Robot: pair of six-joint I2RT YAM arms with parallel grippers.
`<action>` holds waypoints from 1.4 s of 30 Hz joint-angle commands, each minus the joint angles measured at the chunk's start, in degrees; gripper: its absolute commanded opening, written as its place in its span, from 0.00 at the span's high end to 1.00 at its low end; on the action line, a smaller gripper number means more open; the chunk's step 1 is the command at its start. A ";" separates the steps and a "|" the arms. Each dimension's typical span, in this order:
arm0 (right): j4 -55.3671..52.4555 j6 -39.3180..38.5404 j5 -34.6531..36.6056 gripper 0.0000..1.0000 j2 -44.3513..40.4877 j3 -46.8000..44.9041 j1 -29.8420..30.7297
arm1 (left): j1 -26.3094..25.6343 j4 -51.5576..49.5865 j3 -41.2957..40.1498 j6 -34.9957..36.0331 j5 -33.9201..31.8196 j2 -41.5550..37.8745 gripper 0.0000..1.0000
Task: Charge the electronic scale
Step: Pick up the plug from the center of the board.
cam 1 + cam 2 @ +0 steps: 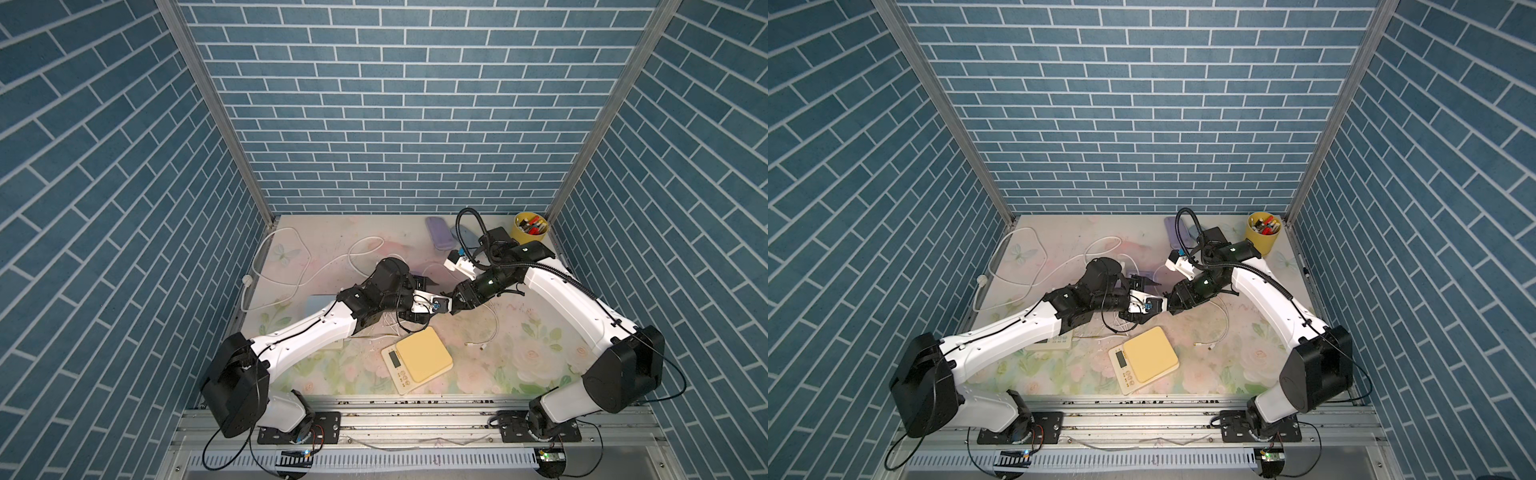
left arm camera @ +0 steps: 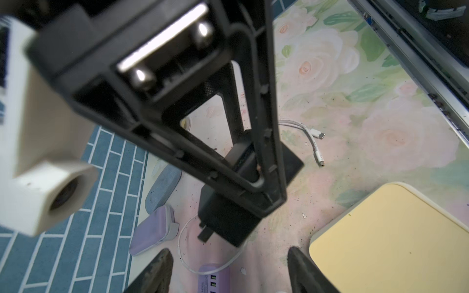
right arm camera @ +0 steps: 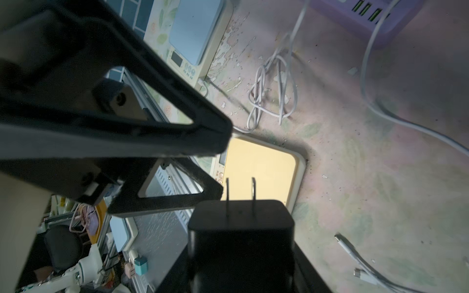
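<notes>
Two charger point(image 3: 241, 236) prongs point left and slightly back; right gripper point(image 1: 455, 306) clamps the charger; left gripper point(image 2: 229, 263) jaws stand apart, empty.

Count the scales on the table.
2. Yellow-topped scale near the front middle; blue-topped scale left of it, mostly hidden under the left arm. Others could be hidden.

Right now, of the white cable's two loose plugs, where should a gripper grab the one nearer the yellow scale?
I'd pinch the plug by its white housing behind the metal tip, coming straight down, jaws across its narrow width: it lies flat on the floral mat, clear on both sides.
</notes>
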 commanded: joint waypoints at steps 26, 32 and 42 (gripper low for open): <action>9.38 7.95 7.68 0.48 -4.57 -3.17 -2.27 | -2.99 -2.81 4.69 -7.13 3.96 2.60 1.00; 21.75 24.56 20.20 0.36 -17.26 -10.55 -5.41 | 1.33 -0.16 4.07 -18.95 4.20 1.88 0.98; 32.62 38.52 6.88 0.20 -14.89 -16.53 -4.72 | 5.08 2.57 4.28 -28.54 6.23 3.20 0.93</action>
